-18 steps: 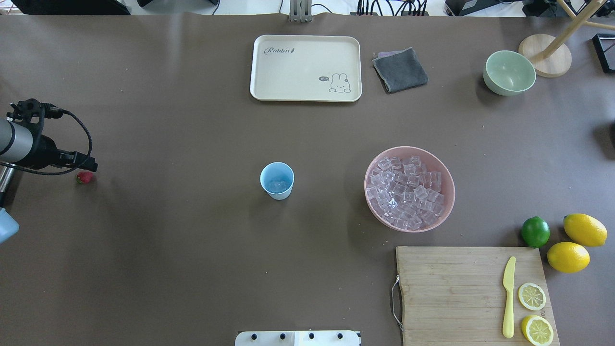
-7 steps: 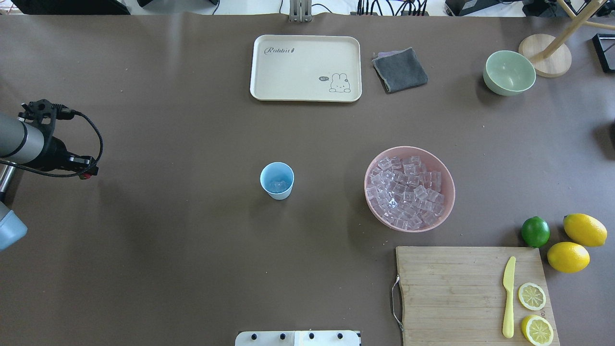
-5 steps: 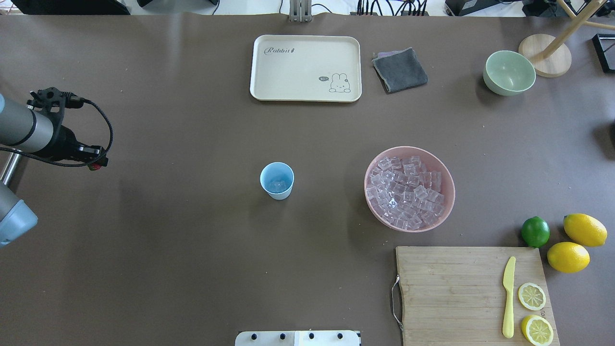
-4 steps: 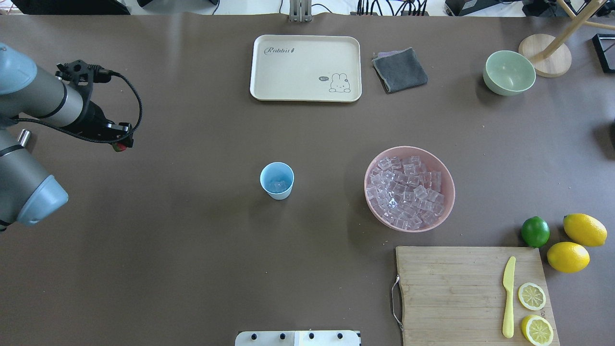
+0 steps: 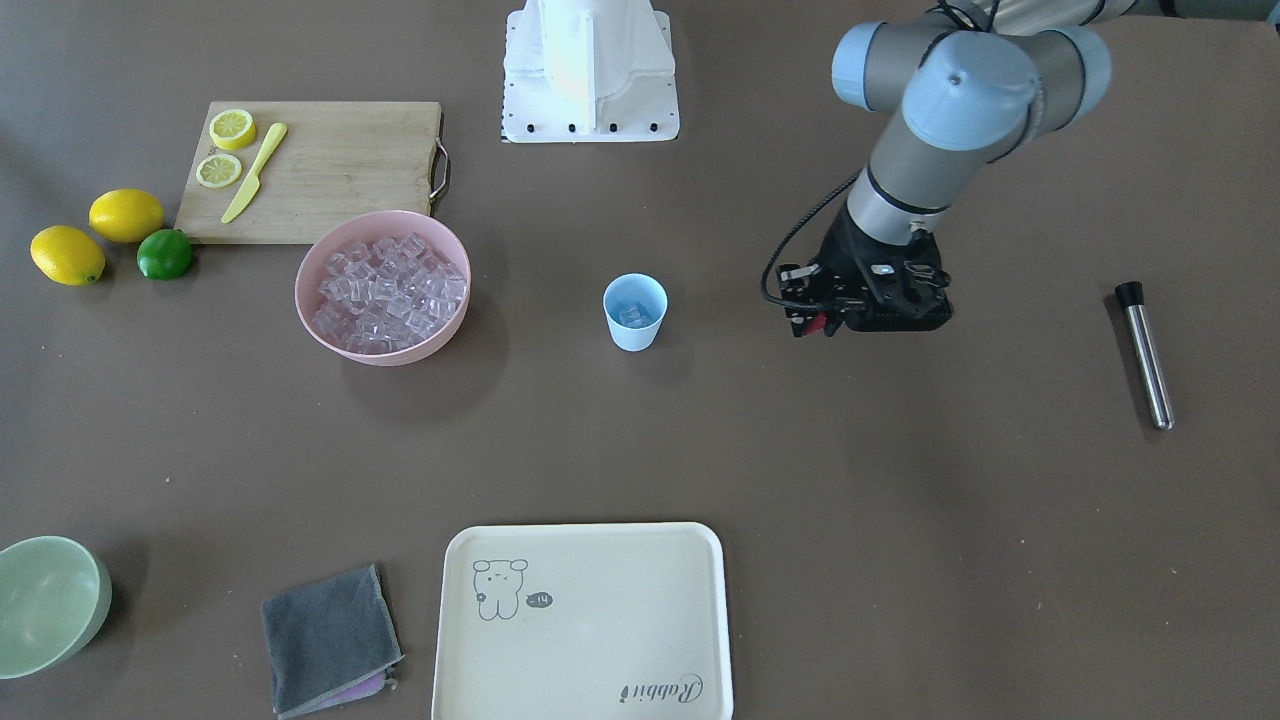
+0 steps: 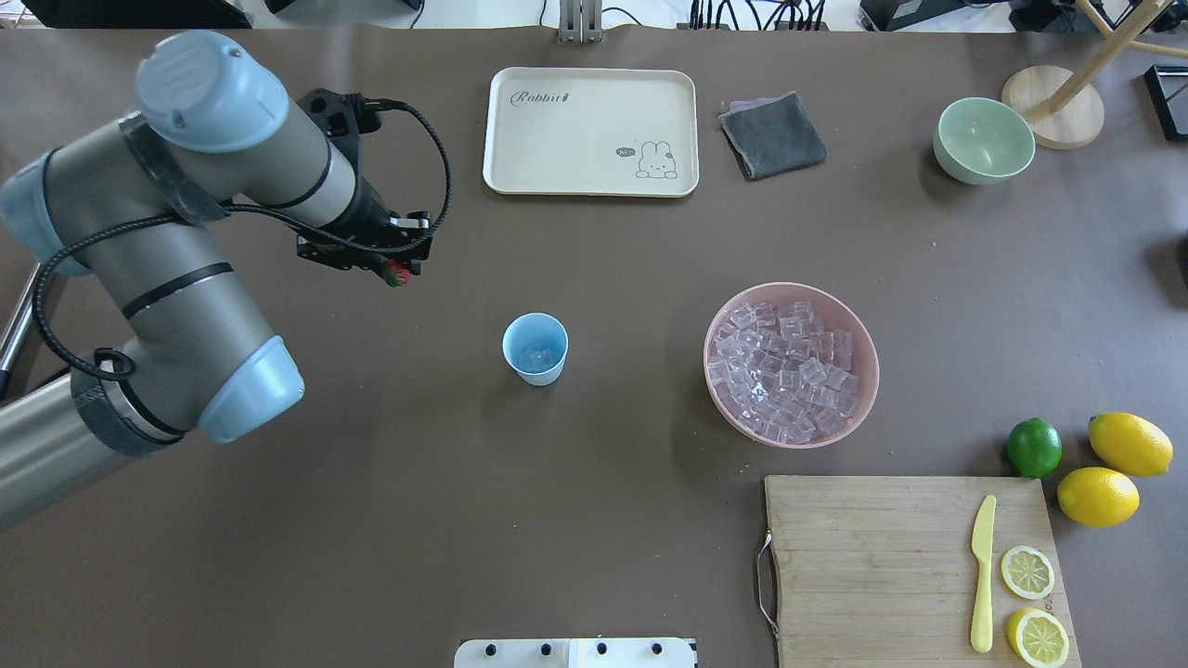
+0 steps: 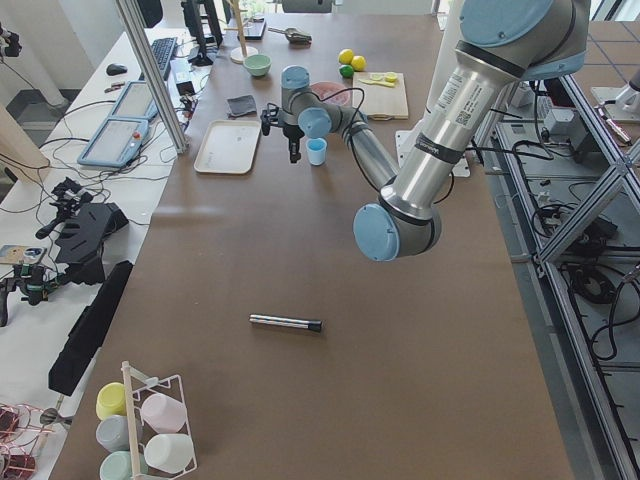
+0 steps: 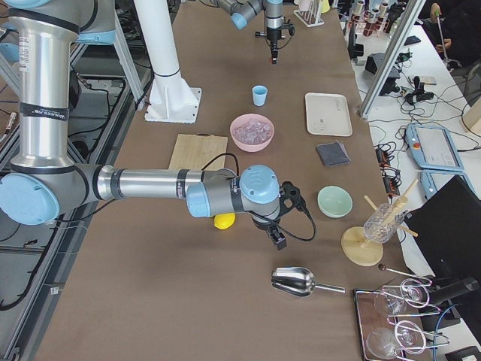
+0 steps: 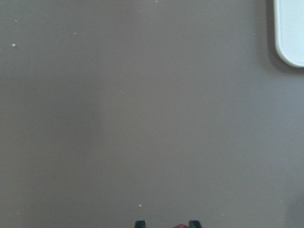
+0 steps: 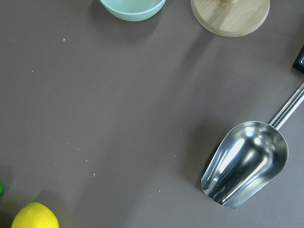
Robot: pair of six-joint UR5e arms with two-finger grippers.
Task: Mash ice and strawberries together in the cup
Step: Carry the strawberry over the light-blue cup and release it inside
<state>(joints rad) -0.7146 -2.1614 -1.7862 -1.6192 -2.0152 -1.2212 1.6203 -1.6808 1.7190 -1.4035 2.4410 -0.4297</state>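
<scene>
Strawberry [image 6: 400, 276] is travelling toward the blue cup [image 6: 535, 348]
The left fingers [image 6: 397, 271] are pinching it, lifted from the worktop's [image 6: 371, 520] left edge and nearing the cup already holding ice [image 6: 536, 358]; the right fingers' state cannot be told.

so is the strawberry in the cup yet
No, the strawberry is pinched in the jaws of the left gripper, off to the side of the cup.

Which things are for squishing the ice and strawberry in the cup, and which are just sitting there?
For the job: cup, ice in the pink bowl, strawberry in the left gripper, maybe the metal rod.

Just lying about: tray, cloth, green bowl, lemons, lime, cutting board, knife, scoop.
</scene>
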